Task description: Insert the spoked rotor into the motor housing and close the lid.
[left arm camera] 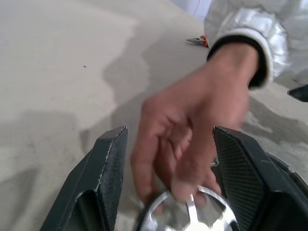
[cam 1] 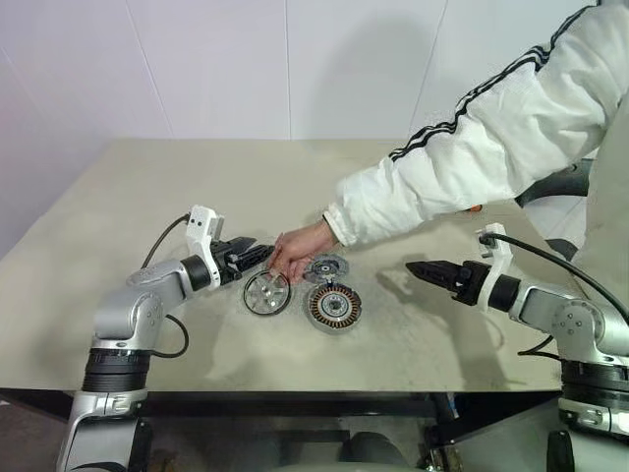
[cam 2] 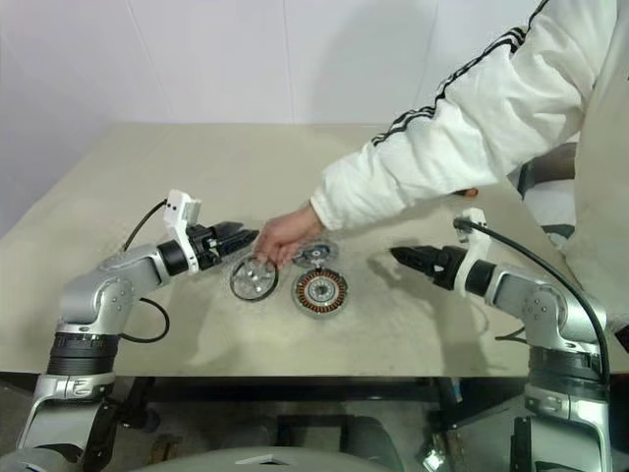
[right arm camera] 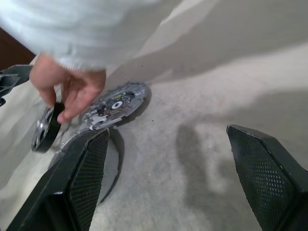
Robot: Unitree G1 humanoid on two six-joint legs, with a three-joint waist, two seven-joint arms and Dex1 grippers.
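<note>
Left tool (cam 1: 257,255) hovering well above the surface (cam 1: 147,197), fingers (left arm camera: 108,168) spread, pinching nothing, pointing at the rotor (cam 1: 266,293). Rotor tilting on its edge just beside that tool, a person's hand (cam 1: 295,251) touching its upper rim. Lid (cam 1: 325,267) lying flat just behind and right of the rotor, near the hand. Housing (cam 1: 333,306) resting flat in front of the lid, copper coils facing up, just right of the rotor. White sleeve (cam 1: 472,138) reaching in from the far right. Right tool (cam 1: 421,269) hanging well right of the housing, fingers (right arm camera: 86,178) spread wide, empty.
</note>
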